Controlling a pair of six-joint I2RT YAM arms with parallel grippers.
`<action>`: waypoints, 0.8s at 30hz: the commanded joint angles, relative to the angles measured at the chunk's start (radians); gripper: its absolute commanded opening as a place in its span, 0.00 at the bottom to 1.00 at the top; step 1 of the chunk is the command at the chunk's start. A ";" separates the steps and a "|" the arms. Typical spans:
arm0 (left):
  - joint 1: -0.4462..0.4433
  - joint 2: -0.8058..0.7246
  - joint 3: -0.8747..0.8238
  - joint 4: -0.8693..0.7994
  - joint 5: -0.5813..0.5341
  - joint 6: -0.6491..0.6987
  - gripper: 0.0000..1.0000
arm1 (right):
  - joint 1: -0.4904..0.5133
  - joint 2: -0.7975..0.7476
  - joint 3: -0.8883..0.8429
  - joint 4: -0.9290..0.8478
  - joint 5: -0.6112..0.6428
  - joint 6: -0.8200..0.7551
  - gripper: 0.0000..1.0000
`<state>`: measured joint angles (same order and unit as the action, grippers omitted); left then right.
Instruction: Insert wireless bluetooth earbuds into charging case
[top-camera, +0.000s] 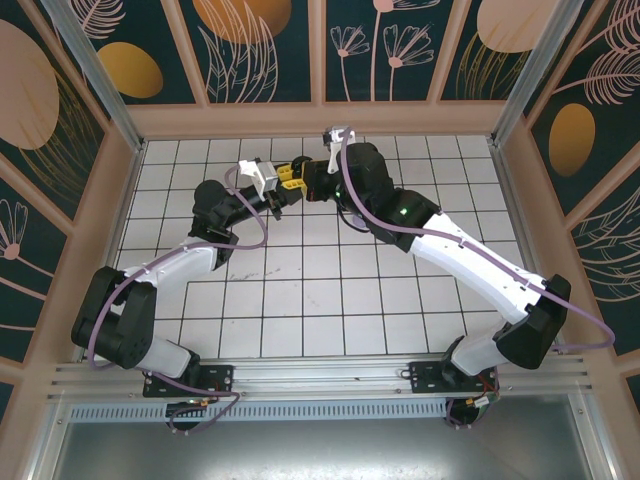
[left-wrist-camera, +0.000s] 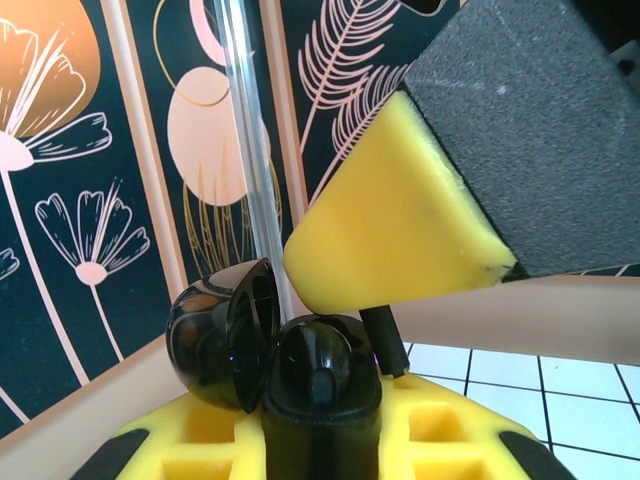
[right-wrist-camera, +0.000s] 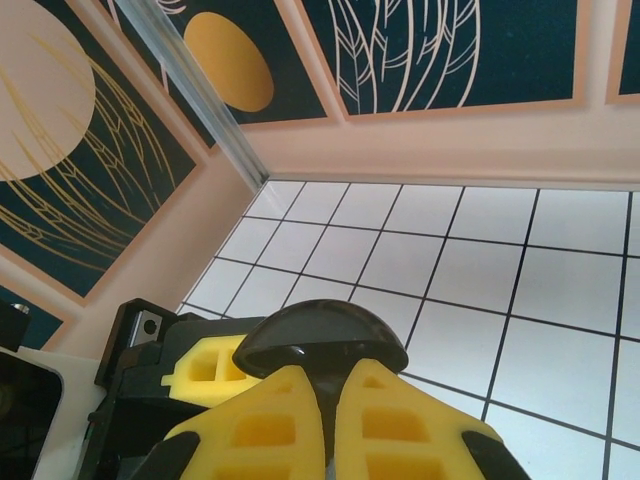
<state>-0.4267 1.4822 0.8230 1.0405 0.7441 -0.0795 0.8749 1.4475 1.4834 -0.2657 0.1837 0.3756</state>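
You have the left gripper (top-camera: 288, 185) clamped on the open black case (left-wrist-camera: 315, 385) at far centre, and the right gripper (right-wrist-camera: 330, 395) pinched shut on a black earbud (left-wrist-camera: 385, 340) at the case's mouth.

The charging case (left-wrist-camera: 270, 365) is glossy black. Gripping it, the left gripper (left-wrist-camera: 320, 435) has bright yellow fingers; the right gripper (right-wrist-camera: 328, 395) above the case is yellow backed with charcoal grey. Behind the case, the walls (left-wrist-camera: 60, 200) are dark teal with peach flowers, feathers and orange discs. The table (left-wrist-camera: 520, 400) is white with a dark grid.
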 joint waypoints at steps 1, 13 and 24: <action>-0.008 -0.008 0.029 0.059 0.031 0.012 0.00 | -0.011 0.000 0.003 0.000 0.037 0.000 0.08; -0.010 -0.005 0.022 0.043 0.027 0.025 0.00 | -0.013 -0.086 0.026 0.044 -0.041 0.009 0.08; -0.014 -0.010 0.030 0.035 0.032 0.025 0.00 | -0.015 -0.042 0.034 0.043 -0.034 0.002 0.07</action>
<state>-0.4324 1.4822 0.8261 1.0435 0.7544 -0.0711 0.8692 1.3888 1.4990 -0.2581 0.1551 0.3756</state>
